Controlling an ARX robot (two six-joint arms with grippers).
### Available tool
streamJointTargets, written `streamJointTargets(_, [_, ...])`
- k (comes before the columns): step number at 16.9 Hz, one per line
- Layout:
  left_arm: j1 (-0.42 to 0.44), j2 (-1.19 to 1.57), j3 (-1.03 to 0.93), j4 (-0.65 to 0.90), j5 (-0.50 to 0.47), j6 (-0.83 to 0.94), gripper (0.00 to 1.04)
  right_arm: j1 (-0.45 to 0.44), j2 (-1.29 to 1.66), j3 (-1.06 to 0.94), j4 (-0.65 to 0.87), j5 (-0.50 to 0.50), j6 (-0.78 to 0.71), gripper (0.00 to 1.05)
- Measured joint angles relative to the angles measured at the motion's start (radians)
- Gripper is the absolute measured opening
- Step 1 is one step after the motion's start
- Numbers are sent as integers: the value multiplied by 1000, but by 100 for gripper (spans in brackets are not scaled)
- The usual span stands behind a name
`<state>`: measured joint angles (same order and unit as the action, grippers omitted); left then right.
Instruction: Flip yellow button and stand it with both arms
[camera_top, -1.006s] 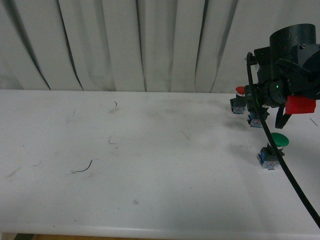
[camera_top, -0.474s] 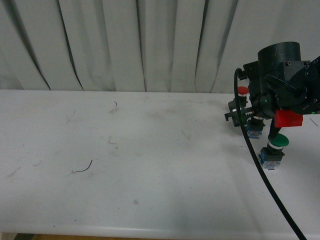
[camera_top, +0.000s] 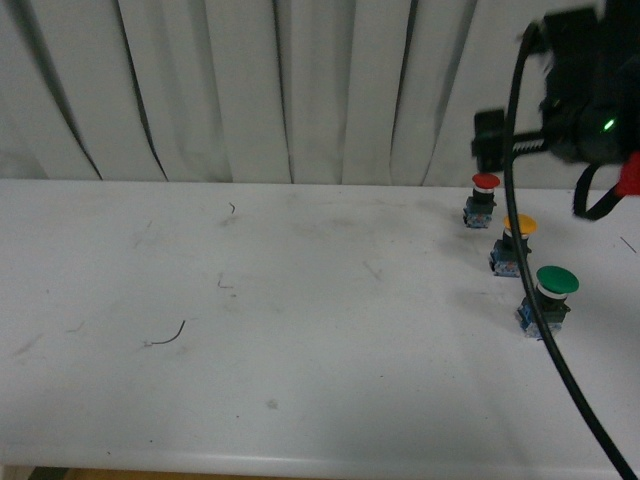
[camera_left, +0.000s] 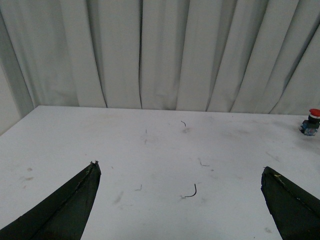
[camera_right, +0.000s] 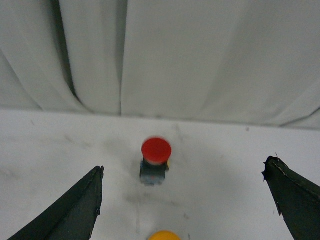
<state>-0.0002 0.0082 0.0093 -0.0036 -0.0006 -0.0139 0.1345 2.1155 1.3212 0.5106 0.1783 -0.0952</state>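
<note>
The yellow button (camera_top: 517, 243) stands upright on the white table (camera_top: 300, 330) at the right, orange cap up on its black and blue body. Only the top of its cap (camera_right: 164, 235) shows in the right wrist view. High above it, my right arm (camera_top: 590, 95) hangs in front of the curtain. My right gripper (camera_right: 184, 165) is open and holds nothing, looking down over the buttons. My left gripper (camera_left: 180, 166) is open too, its fingers wide apart over bare table far to the left, out of the front view.
A red-capped switch (camera_top: 484, 197) (camera_right: 156, 150) (camera_left: 312, 121) stands just behind the yellow button. A larger green-capped switch (camera_top: 546, 297) stands in front of it. A black cable (camera_top: 540, 330) hangs from the right arm past the green switch. A white curtain (camera_top: 250, 90) backs the table.
My right arm has risen from table height at the yellow button to high above it. The button, hidden before, now shows standing upright.
</note>
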Motion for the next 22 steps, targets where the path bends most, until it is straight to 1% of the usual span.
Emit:
streamJointTargets(3, [0, 0, 0, 0, 0, 0, 98, -27, -380, -299, 130, -152, 102, 98])
streamJointTargets(4, [0, 0, 0, 0, 0, 0, 98, -40, -494, -395, 143, -181, 126, 97])
streamJointTargets(5, [0, 0, 0, 0, 0, 0, 98, -53, -650, -522, 113, -130, 118, 86])
streamJointTargets(6, [0, 0, 0, 0, 0, 0, 98, -74, -826, -661, 43, -126, 110, 75])
streamJointTargets(7, [0, 0, 0, 0, 0, 0, 98, -103, -953, -753, -19, -150, 106, 68])
streamJointTargets(8, [0, 0, 0, 0, 0, 0, 98, -137, -1181, -890, -153, -167, 103, 55])
streamJointTargets(9, [0, 0, 0, 0, 0, 0, 98, -142, -1344, -965, -258, -166, 103, 46])
streamJointTargets(10, [0, 0, 0, 0, 0, 0, 98, -140, -1469, -1015, -324, -172, 102, 39])
streamJointTargets(11, [0, 0, 0, 0, 0, 0, 98, -134, -1627, -1069, -350, -178, 102, 26])
streamJointTargets(13, [0, 0, 0, 0, 0, 0, 98, -135, -1745, -1103, -323, -179, 102, 2])
streamJointTargets(15, [0, 0, 0, 0, 0, 0, 98, -135, -1773, -1173, -335, -179, 98, 2])
streamJointTargets(22, [0, 0, 0, 0, 0, 0, 98, -135, -1875, -1245, -353, -179, 98, 2])
